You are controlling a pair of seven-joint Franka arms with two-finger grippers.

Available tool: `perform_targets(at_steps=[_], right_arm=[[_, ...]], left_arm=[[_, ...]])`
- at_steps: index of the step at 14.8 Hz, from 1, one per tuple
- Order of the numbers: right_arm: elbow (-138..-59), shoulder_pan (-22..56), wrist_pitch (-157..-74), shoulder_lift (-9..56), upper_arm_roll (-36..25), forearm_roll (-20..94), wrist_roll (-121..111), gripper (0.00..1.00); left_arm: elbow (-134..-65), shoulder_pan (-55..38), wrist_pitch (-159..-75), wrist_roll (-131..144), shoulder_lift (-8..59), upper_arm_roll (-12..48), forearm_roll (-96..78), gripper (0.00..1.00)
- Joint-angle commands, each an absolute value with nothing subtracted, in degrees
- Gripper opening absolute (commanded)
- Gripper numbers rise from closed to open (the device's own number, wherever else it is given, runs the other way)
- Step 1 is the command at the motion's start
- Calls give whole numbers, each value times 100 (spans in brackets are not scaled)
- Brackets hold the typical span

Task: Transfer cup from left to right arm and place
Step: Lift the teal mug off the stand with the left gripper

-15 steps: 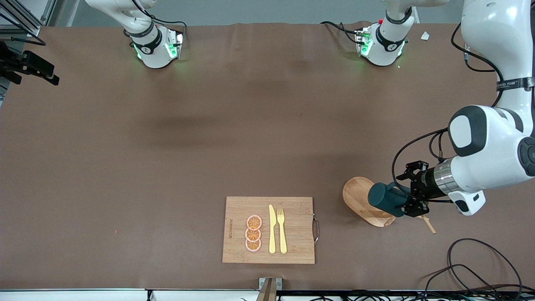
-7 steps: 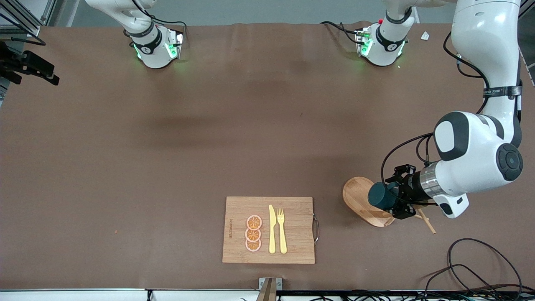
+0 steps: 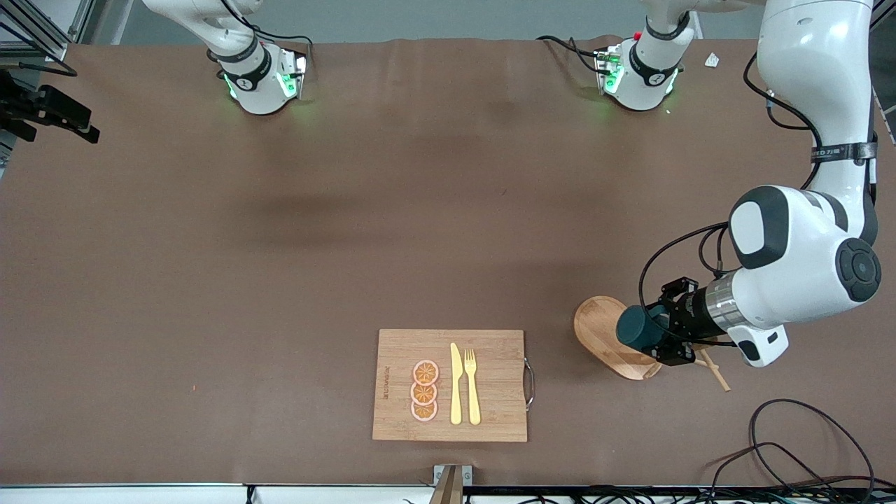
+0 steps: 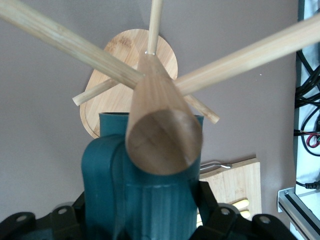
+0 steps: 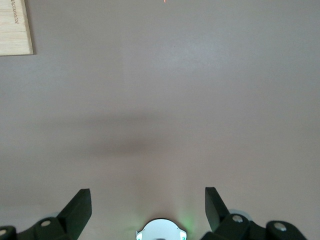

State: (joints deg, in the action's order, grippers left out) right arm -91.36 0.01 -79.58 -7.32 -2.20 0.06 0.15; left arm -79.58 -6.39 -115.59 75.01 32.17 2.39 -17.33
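The dark teal ribbed cup lies on its side over the oval base of the wooden peg rack. My left gripper is shut on it. In the left wrist view the cup fills the space between the black fingers, its handle toward one finger. The rack's post and pegs stand right against it. Whether a peg is through the handle is hidden. My right gripper is open and empty, held over bare table near its own base. It shows at the left edge of the front view.
A wooden cutting board with a yellow knife, a fork and orange slices lies near the front edge at mid-table. Black cables lie at the near corner by the left arm's end.
The left arm's wrist and elbow shifted toward the rack with the cup, which now looks shorter and more end-on. In the last half second it hardly moved.
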Motion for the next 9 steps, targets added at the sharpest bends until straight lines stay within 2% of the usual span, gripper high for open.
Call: perform_targets(at_steps=[1, 9], right_arm=[[-9246, 35, -7972, -835, -185, 26, 26, 100], [-9237, 9, -7945, -835, -193, 79, 97, 100]], left_arm=[[-7910, -650, -11549, 7444, 3112, 298, -1775, 31], [-7919, -668, -11487, 8111, 2769, 843, -1740, 32]])
